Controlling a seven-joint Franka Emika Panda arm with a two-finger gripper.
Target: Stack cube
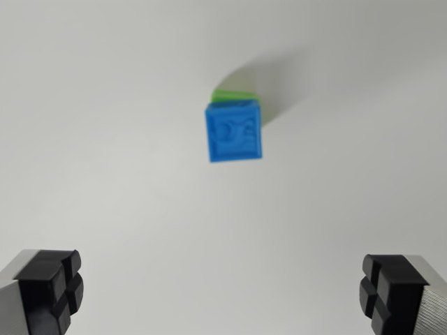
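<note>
With our gripper point(223, 293) spread wide and empty, the blue cube point(235, 131) appears, through the blur, to sit atop the green cube point(237, 94) on the white table point(105, 139), so we should retreat straight upward without nudging it.

A blue plastic cube with an embossed top point(235, 132) sits on a green plastic cube point(237, 94), which shows only past its far edge. The stack stands on the plain white table point(105, 139), well apart from the two black finger pads point(54, 289) at the wrist view's bottom corners.
</note>
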